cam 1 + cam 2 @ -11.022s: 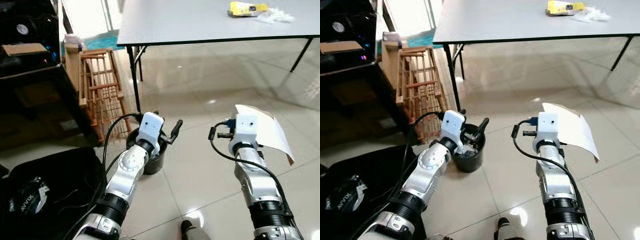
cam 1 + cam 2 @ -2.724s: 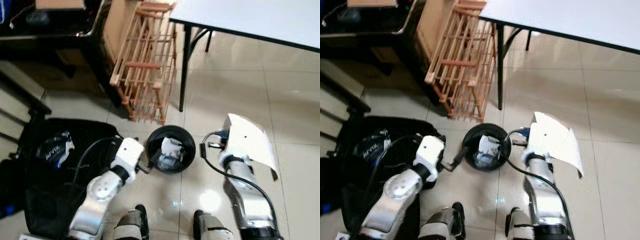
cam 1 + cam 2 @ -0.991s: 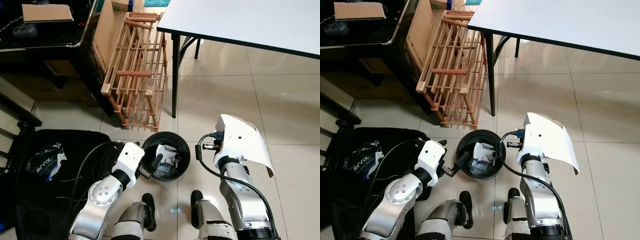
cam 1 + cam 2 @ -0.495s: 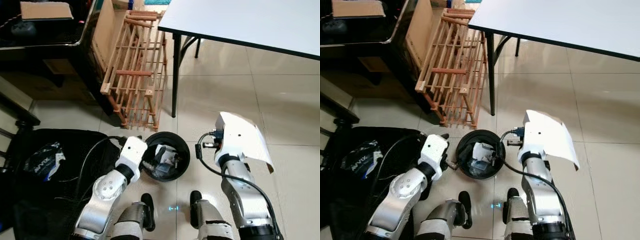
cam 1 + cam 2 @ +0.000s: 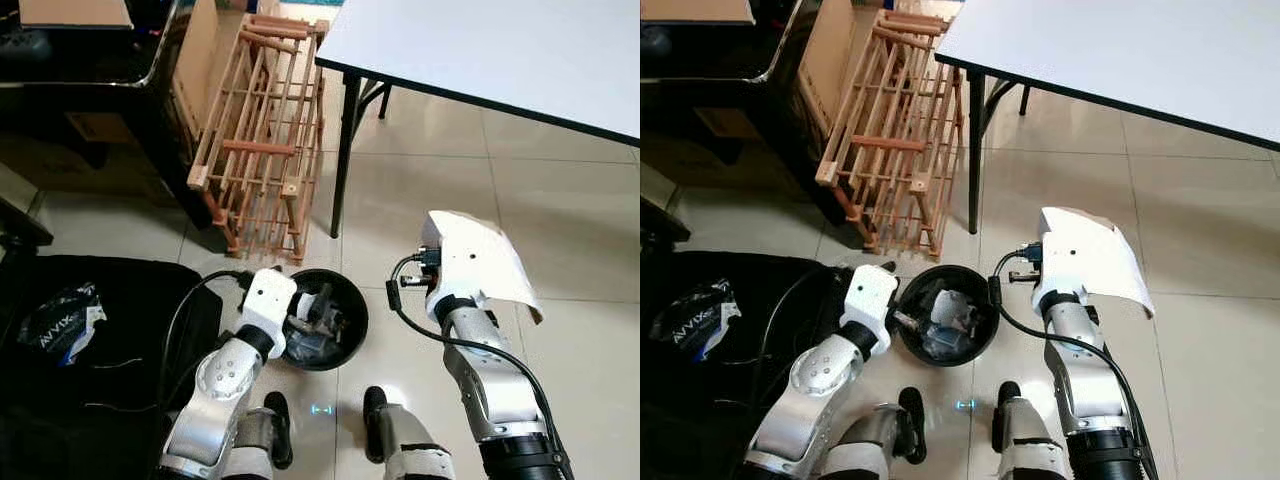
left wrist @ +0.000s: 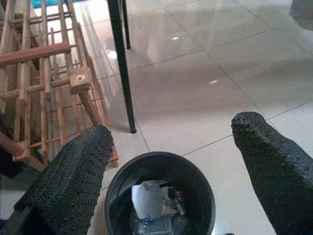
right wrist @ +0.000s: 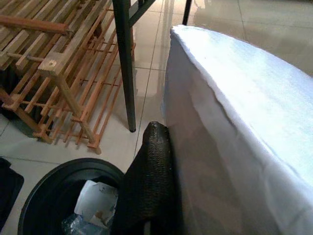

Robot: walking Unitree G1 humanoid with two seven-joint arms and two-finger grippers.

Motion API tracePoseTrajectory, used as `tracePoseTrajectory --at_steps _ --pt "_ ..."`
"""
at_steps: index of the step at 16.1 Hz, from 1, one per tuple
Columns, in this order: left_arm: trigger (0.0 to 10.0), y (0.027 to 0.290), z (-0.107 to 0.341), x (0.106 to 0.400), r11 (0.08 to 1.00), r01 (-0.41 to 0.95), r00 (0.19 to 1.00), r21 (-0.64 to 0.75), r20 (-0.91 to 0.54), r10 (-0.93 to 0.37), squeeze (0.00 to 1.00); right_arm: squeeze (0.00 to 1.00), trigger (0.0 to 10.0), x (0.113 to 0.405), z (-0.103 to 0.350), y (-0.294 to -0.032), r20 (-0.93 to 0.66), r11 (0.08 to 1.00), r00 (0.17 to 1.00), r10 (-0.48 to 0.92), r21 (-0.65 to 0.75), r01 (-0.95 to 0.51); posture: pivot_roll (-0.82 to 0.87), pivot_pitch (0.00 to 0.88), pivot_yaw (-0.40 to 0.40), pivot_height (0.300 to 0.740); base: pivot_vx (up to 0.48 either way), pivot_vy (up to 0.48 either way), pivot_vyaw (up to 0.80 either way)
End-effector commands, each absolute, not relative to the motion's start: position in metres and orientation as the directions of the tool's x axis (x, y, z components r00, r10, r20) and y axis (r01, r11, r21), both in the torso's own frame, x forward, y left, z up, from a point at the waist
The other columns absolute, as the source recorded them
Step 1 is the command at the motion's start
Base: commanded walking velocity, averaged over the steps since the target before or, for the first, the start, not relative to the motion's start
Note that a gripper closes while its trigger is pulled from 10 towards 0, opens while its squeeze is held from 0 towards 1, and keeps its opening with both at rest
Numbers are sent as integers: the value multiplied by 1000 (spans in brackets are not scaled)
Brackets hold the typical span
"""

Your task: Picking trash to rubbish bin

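A round black rubbish bin stands on the tiled floor just ahead of my feet, with crumpled white paper and plastic trash inside. My left gripper reaches over the bin's left side. In the left wrist view its fingers are spread wide and open, nothing between them, the bin below. To the right of the bin, my right gripper is shut on a white sheet of paper held upright. One black finger presses against the sheet.
A wooden slatted rack leans behind the bin beside a black table leg of the grey table. A black bag with a printed packet lies left. Dark furniture stands at the back left.
My left gripper still reaches over the bin's left rim. The right gripper still holds the white sheet. The camera has shifted a little.
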State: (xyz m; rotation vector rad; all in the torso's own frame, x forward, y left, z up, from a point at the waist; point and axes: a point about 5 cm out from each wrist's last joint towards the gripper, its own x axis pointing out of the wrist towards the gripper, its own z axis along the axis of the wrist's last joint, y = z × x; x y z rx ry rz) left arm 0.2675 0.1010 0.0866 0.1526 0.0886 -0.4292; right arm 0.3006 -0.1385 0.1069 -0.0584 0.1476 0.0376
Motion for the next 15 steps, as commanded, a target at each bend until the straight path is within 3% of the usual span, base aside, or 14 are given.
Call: tracePoseTrajectory --at_steps 1,15 --pt "10000 102 78 262 902 412 908 129 -146 -394 0 0 10000 297 100 -138 -179 997 983 42 -54 -52 -34 313 -16 740 0 0 0" --pt "10000 109 77 263 914 376 924 153 -144 -356 0 0 10000 292 95 -125 -196 995 975 104 19 -103 -27 326 -9 740 0 0 0"
